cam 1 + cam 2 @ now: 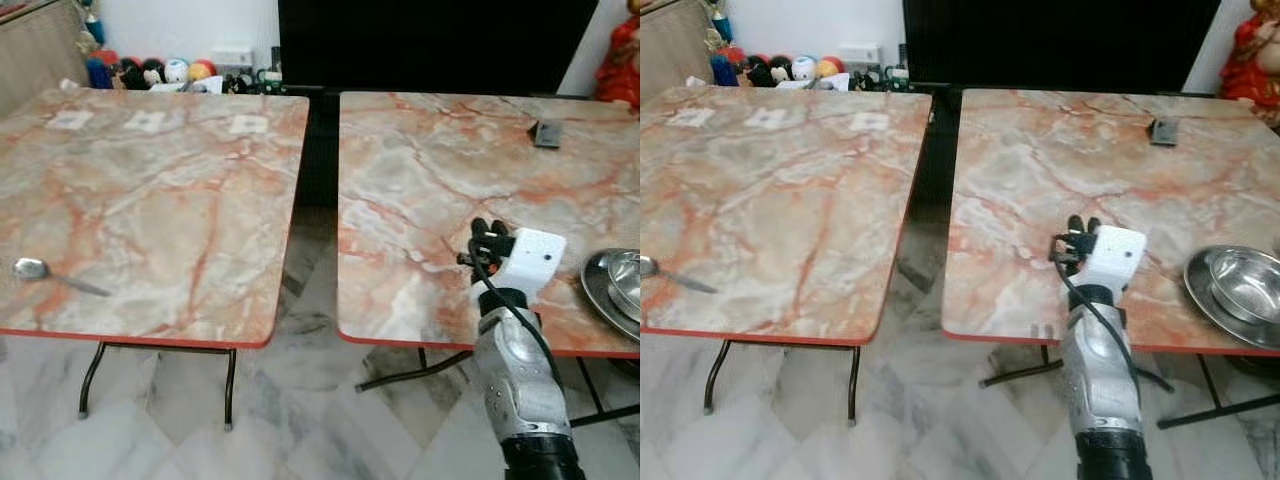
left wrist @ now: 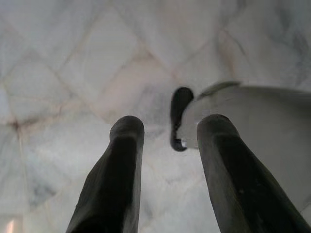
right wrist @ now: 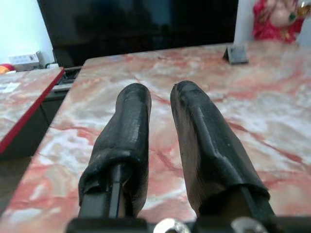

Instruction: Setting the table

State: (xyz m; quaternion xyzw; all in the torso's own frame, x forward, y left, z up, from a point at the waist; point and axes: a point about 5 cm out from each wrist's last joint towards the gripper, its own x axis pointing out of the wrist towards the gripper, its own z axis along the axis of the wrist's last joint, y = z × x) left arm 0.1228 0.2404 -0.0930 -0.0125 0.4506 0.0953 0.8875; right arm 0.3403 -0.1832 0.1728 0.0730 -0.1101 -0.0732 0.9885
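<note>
2 marble-patterned tables [image 1: 150, 200] stand side by side on pale tiled floor [image 1: 300, 420], a spoon [image 1: 55, 277] left, steel bowl [image 1: 1240, 285] right, the right gripper [image 3: 160, 126] slightly parted, empty.

Soft even daylight, slightly blurry

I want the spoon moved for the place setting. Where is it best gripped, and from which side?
Grip the spoon at mid-handle, probably from above: it lies flat near the left table's front edge, bowl to the left, thin handle running right.
</note>
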